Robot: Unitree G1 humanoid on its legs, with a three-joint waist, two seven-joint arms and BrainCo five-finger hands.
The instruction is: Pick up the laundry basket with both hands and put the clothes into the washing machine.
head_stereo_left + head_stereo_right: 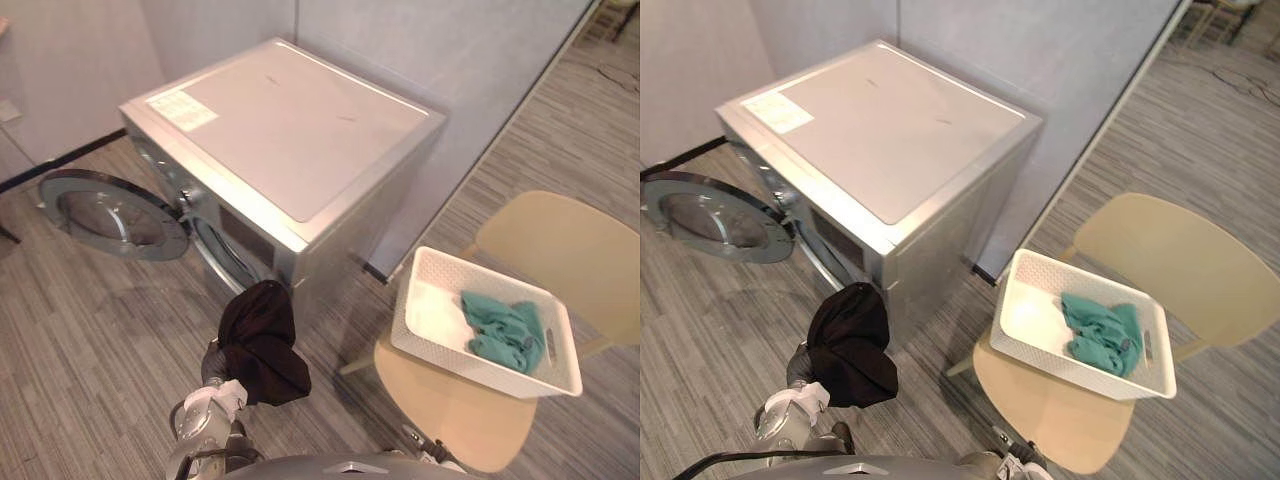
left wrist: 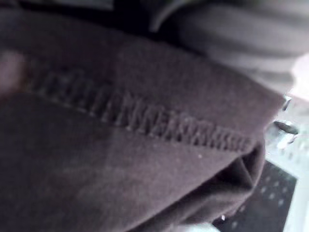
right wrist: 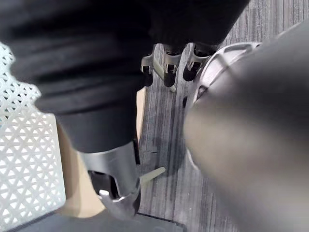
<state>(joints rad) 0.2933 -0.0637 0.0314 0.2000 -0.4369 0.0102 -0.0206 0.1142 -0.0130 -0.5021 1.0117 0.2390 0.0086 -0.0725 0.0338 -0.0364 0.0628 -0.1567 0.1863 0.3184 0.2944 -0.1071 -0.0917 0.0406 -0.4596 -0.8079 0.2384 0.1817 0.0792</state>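
Left robot hand (image 1: 212,365), grip untellable under a crumpled black cloth garment (image 1: 262,340), raises it before the silver washing machine (image 1: 290,130), likely for loading. Right robot hand (image 3: 166,63) hangs released.

We see the right hand (image 3: 169,65) as a row of silver fingers (image 3: 195,60) ending in dark tips. A thicker silver thumb (image 3: 116,164) sits apart from them, dark at its end. Behind the fingers a dark ribbed cover (image 3: 72,48) wraps its back and wrist. The left hand (image 1: 212,362) wears the same dark cover. Behind it come a pale wrist collar (image 1: 224,395) and a silver-grey arm (image 1: 196,428).
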